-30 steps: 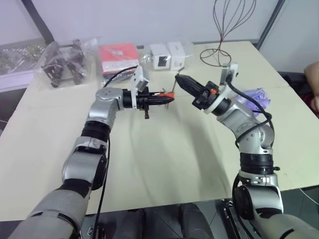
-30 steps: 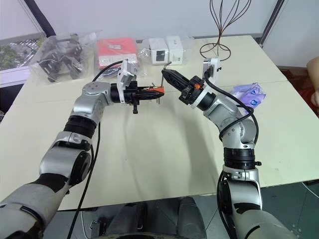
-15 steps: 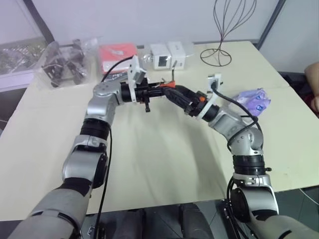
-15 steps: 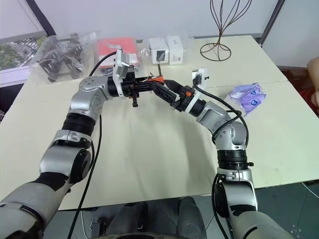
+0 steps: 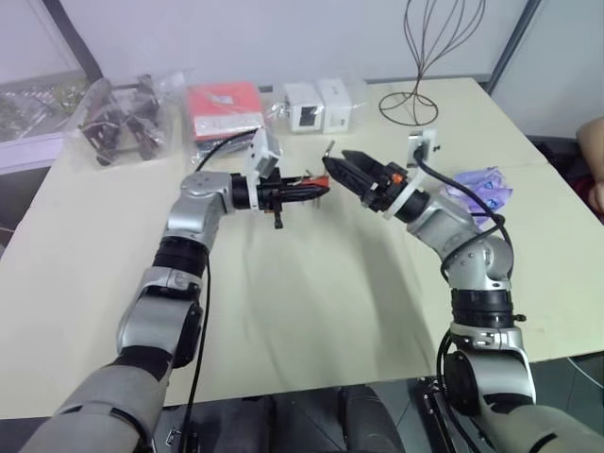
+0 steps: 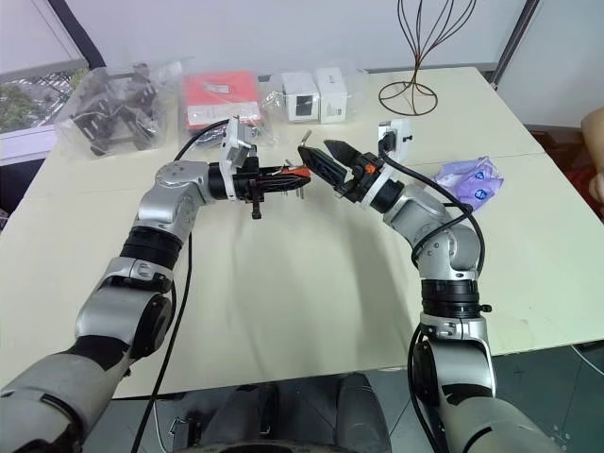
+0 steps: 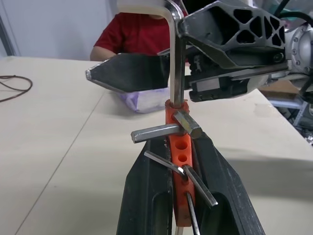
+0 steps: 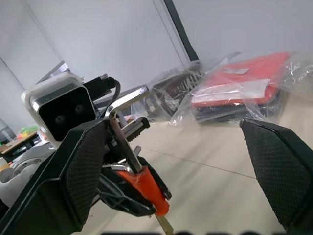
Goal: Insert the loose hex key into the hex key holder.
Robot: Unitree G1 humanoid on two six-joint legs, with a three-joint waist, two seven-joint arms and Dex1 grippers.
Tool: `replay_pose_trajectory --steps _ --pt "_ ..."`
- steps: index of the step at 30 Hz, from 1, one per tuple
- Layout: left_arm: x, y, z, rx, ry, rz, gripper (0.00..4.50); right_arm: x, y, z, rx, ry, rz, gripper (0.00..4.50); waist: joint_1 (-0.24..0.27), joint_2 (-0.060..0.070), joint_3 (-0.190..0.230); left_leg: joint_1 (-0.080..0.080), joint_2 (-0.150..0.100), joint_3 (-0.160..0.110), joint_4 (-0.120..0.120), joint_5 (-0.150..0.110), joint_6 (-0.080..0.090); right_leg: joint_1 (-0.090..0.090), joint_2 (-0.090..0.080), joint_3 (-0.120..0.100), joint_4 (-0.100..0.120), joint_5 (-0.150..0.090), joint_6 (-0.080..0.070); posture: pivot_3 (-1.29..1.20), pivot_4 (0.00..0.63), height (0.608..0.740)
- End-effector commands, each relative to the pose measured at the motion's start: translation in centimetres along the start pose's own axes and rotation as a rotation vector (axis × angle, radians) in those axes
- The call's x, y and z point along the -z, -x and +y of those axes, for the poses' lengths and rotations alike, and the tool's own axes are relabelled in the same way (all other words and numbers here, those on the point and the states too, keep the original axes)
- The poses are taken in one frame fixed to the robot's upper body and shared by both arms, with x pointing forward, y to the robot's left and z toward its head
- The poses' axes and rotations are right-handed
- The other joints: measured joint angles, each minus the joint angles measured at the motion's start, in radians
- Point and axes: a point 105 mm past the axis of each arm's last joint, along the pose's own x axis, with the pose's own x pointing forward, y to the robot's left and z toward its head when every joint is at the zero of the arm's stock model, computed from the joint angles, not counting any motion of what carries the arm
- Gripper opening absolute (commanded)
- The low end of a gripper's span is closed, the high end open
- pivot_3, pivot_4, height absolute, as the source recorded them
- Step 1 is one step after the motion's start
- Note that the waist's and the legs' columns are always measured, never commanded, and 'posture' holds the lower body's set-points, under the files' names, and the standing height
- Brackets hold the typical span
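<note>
My left gripper (image 5: 314,187) points across the table and is shut on the hex key holder (image 7: 178,147), a small orange block with several short dark keys sticking out. The loose hex key (image 7: 177,63), a bare L-shaped rod, stands in the hole at the holder's free end with its bend away from the block. My right gripper (image 8: 176,171) is open, one black finger (image 8: 73,181) on each side of the key and neither touching it. In the head views the right gripper (image 5: 334,164) sits just right of the holder (image 5: 319,182), above the table.
A purple tissue pack (image 5: 481,184) lies to the right of my right arm. Along the table's far edge are a red packet (image 5: 224,102), white boxes (image 5: 316,104), a bag of dark parts (image 5: 123,127) and a wire stand (image 5: 415,94). A person (image 7: 132,34) sits at the right.
The right gripper, shut on the loose key a second ago, carried it to the holder, then opened and drew back slightly. The key stays in the holder. The left gripper kept its grip.
</note>
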Motion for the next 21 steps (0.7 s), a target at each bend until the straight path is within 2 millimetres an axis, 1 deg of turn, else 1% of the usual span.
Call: replay_pose_trajectory --steps 1,3,4,5,6,8,14,20,21 --pt "-1.41 -0.21 -0.2 0.012 -0.031 -0.038 0.0 -0.79 -0.68 1.42 -0.055 0.049 -0.01 3.61 -0.001 0.0 0.0 0.0 0.0 0.0 0.0 0.0 0.0 0.0 0.0 0.0 0.0 0.0 0.0 0.0 0.15 0.74" --pt "-1.44 -0.2 -0.22 0.011 -0.032 -0.038 0.0 -0.68 -0.73 1.45 -0.058 0.041 -0.007 2.61 -0.001 0.0 0.0 0.0 0.0 0.0 0.0 0.0 0.0 0.0 0.0 0.0 0.0 0.0 0.0 0.0 0.15 0.74" --pt "-1.44 -0.18 -0.22 0.011 -0.032 -0.038 0.0 -0.68 -0.76 1.45 -0.058 0.039 -0.007 2.03 -0.001 0.0 0.0 0.0 0.0 0.0 0.0 0.0 0.0 0.0 0.0 0.0 0.0 0.0 0.0 0.0 0.15 0.74" --pt "-1.43 -0.17 -0.22 0.01 -0.032 -0.037 0.0 -0.68 -0.77 1.44 -0.058 0.038 -0.007 1.58 -0.001 0.0 0.0 0.0 0.0 0.0 0.0 0.0 0.0 0.0 0.0 0.0 0.0 0.0 0.0 0.0 0.15 0.74" --pt "-1.42 -0.14 -0.22 0.01 -0.032 -0.036 0.0 -0.68 -0.79 1.45 -0.058 0.038 -0.007 1.0 0.0 0.0 0.0 0.0 0.0 0.0 0.0 0.0 0.0 0.0 0.0 0.0 0.0 0.0 0.0 0.0 0.15 0.74" --pt "-1.34 -0.05 -0.2 0.007 -0.032 -0.033 0.0 -0.7 -0.82 1.44 -0.057 0.04 -0.006 0.07 0.002 0.0 0.0 0.0 0.0 0.0 0.0 0.0 0.0 0.0 0.0 0.0 0.0 0.0 0.0 0.0 0.15 0.74" --pt "-1.09 0.15 -0.1 0.002 -0.028 -0.025 0.0 -0.66 -0.79 1.36 -0.054 0.063 0.01 0.07 -0.001 0.0 0.0 0.0 0.0 0.0 0.0 0.0 0.0 0.0 0.0 0.0 0.0 0.0 0.0 0.0 0.15 0.74" --pt "-1.55 0.14 0.1 -0.004 -0.034 -0.038 0.0 -0.16 -0.45 1.42 -0.068 0.096 0.059 0.07 0.0 0.0 0.0 0.0 0.0 0.0 0.0 0.0 0.0 0.0 0.0 0.0 0.0 0.0 0.0 0.0 0.15 0.74" --pt "-1.55 0.12 0.14 -0.005 -0.034 -0.038 0.0 -0.18 -0.46 1.41 -0.067 0.099 0.058 0.38 0.0 0.0 0.0 0.0 0.0 0.0 0.0 0.0 0.0 0.0 0.0 0.0 0.0 0.0 0.0 0.0 0.15 0.74"
